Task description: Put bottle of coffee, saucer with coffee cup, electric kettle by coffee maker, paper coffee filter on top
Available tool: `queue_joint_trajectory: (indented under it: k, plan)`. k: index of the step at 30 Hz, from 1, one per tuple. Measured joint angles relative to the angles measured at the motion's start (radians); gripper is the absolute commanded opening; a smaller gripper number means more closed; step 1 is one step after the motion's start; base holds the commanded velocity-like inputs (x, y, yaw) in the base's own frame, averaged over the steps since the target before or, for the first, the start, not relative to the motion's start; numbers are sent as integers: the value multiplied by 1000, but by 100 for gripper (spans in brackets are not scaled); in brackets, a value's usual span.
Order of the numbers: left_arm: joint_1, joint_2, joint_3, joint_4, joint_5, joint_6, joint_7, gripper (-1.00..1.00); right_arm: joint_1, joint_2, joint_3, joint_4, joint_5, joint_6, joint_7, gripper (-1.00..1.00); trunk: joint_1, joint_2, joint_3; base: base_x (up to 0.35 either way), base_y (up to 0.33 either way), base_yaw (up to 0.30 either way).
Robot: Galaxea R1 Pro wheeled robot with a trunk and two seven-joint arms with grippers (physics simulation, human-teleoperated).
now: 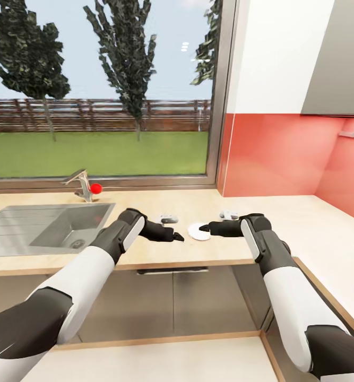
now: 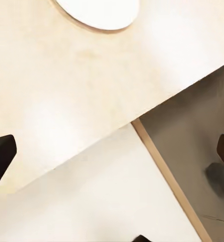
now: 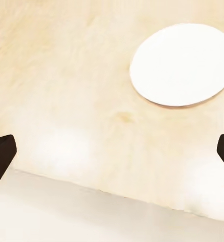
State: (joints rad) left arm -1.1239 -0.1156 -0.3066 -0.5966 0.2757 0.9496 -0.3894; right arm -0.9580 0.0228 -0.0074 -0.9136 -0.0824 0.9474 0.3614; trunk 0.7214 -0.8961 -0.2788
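meanwhile both spread grippers, left (image 1: 178,237) and right (image 1: 203,229), flank saucer (image 1: 198,232), seemingly on countertop (image 1: 314,223).

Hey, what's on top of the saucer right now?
Nothing shows on the saucer: its white top lies bare on the countertop. In the head view the right pincer covers its right edge.

I'm in a home kitchen: steel sink (image 1: 44,225) and tap (image 1: 80,184) under a window (image 1: 100,87); wood countertop (image 1: 304,217); red backsplash (image 1: 283,156).

The bench (image 1: 161,249) looks pale matt wood, the sink (image 1: 17,225) brushed steel, the saucer (image 3: 181,64) smooth white, the backsplash (image 1: 283,154) glossy red.
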Motion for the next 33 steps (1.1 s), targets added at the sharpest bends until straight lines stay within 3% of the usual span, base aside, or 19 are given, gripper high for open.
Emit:
queue_joint_trajectory:
  k: [19, 33]
  plan:
    - [2, -4, -3, 28, 1, -2, 0, 100, 5, 0, 2, 5, 0, 0, 0, 100, 0, 0, 0, 342, 0, 0]
    - [3, -1, 1, 65, -2, -6, -1, 100, 5, 0, 2, 5, 0, 0, 0, 100, 1, 0, 0, 33, 0, 0]
